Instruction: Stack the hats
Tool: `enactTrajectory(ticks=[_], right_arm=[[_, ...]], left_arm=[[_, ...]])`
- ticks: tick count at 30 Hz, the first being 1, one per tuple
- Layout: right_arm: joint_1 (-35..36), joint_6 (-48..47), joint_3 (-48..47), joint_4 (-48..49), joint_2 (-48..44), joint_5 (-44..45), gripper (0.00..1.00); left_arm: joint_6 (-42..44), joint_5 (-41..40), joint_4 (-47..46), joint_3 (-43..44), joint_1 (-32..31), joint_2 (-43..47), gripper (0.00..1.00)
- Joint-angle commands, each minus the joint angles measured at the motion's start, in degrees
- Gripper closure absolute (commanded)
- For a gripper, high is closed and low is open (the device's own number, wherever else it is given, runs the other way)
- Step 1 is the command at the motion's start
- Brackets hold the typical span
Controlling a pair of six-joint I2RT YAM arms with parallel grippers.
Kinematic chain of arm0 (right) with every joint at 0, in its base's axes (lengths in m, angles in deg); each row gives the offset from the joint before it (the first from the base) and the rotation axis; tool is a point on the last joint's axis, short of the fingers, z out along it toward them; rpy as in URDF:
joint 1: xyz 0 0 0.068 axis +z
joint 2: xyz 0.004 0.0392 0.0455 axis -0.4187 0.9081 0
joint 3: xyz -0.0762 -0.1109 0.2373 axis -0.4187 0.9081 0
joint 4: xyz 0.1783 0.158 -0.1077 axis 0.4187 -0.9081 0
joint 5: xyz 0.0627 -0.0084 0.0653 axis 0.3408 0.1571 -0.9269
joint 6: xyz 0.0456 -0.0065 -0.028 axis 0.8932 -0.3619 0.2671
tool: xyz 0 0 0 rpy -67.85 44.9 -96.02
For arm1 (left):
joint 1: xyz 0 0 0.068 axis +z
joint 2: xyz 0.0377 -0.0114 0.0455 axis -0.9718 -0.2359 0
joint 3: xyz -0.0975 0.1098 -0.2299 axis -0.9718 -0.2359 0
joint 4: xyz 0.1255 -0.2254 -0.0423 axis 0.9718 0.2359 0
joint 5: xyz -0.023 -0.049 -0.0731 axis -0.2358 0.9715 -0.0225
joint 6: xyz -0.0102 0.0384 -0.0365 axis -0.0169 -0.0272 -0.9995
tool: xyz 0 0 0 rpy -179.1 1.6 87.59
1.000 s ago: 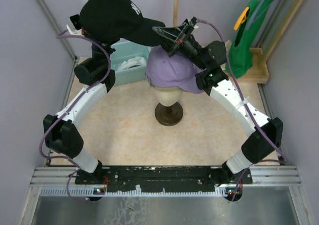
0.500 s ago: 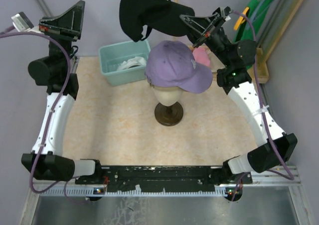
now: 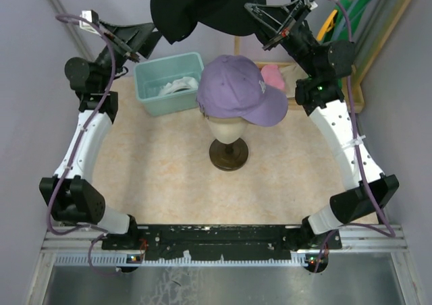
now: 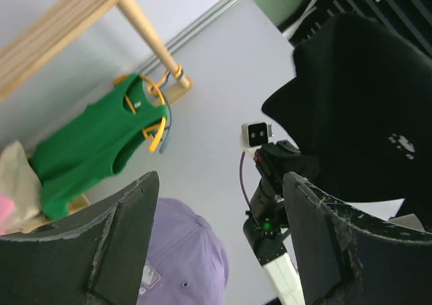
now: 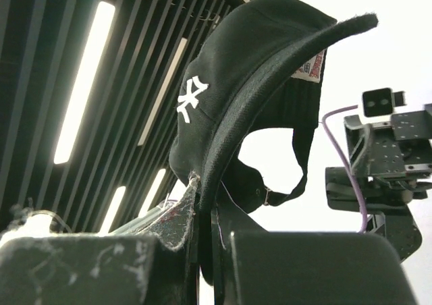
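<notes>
The black hat with a white logo (image 3: 196,5) hangs high at the back, above and left of the purple hat (image 3: 236,89). My right gripper (image 3: 253,18) is shut on its brim, and the right wrist view shows the brim of the black hat (image 5: 236,96) pinched at my right gripper (image 5: 206,210). The purple hat sits on a mannequin head. My left gripper (image 3: 154,38) is open and empty, just left of the black hat. Between the spread fingers of my left gripper (image 4: 219,241) I see the purple hat (image 4: 175,251), with the black hat (image 4: 364,116) upper right. A white hat (image 3: 177,87) lies in the teal bin (image 3: 145,82).
The mannequin head stands on a dark round base (image 3: 228,155) mid-table. A pink cloth (image 3: 272,75) lies behind the purple hat's brim. A green sleeveless top (image 3: 351,8) hangs on a wooden rack at the back right. Grey walls close both sides.
The left arm has let go of the black hat, swung out to the left, and now points back toward it with its jaws opened wide. The right gripper lifted the hat higher.
</notes>
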Motion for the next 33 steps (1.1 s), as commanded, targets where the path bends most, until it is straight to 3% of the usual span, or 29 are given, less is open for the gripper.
enactTrajectory(ticks=[1,12,29,33], right_arm=[[0.1,-1.1,-5.7,0.3,1.2,-1.0,1.00],[0.9,-1.2,-2.8,3.0,1.8,-1.0,1.00],[1.8,-1.0,0.1,4.8,1.5,-0.4,1.00],[2.7,-1.0,1.4,4.9,0.7,-0.2,1.00]], left_arm=[[-10.2,6.3,-2.4,3.1,-1.8,-0.6,0.19],[-23.6,4.0,-10.9,12.4,-8.1,-9.1,0.17],[-23.7,0.6,-10.1,16.9,-14.8,-12.6,0.17],[-23.2,-0.8,-9.7,18.9,-15.1,-13.9,0.22]])
